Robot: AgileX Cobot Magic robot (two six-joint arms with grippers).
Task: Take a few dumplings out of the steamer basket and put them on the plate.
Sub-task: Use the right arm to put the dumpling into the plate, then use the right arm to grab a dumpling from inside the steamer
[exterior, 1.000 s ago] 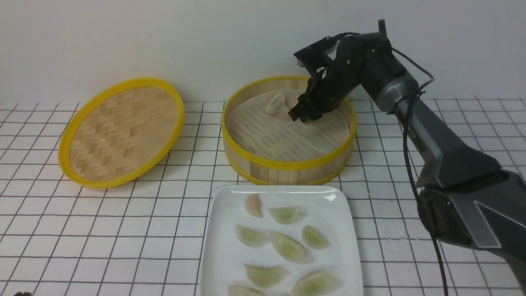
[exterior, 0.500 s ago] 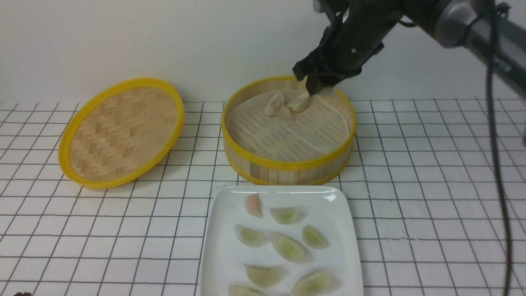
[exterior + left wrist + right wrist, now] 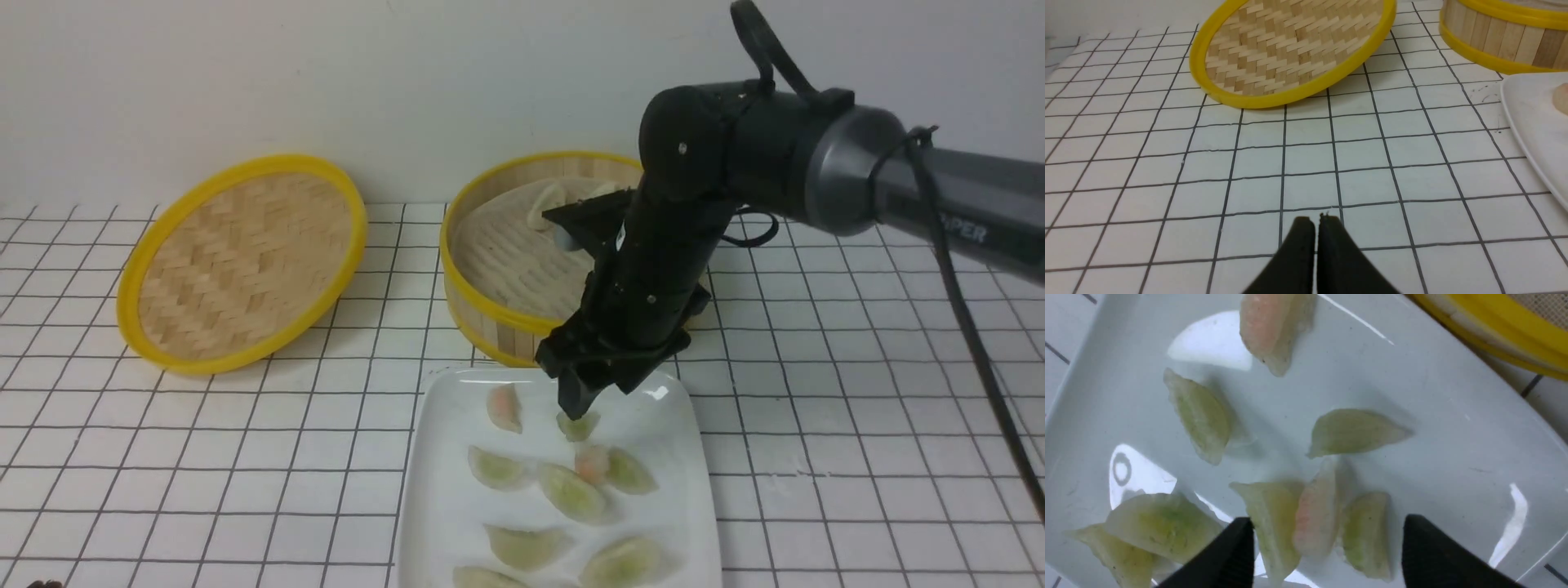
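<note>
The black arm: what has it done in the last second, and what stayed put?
The right gripper swung from the steamer basket toward the robot, over the plate, opened and let go of a pink dumpling, now lying among the green dumplings. Basket, plate, woven lid and those green dumplings stayed put.

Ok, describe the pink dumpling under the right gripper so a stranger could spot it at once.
Find the white plate in front of the steamer basket. Near its middle, below the open right gripper, a pink dumpling lies squeezed between two green dumplings. The other pink dumpling lies alone by the plate's far edge.
</note>
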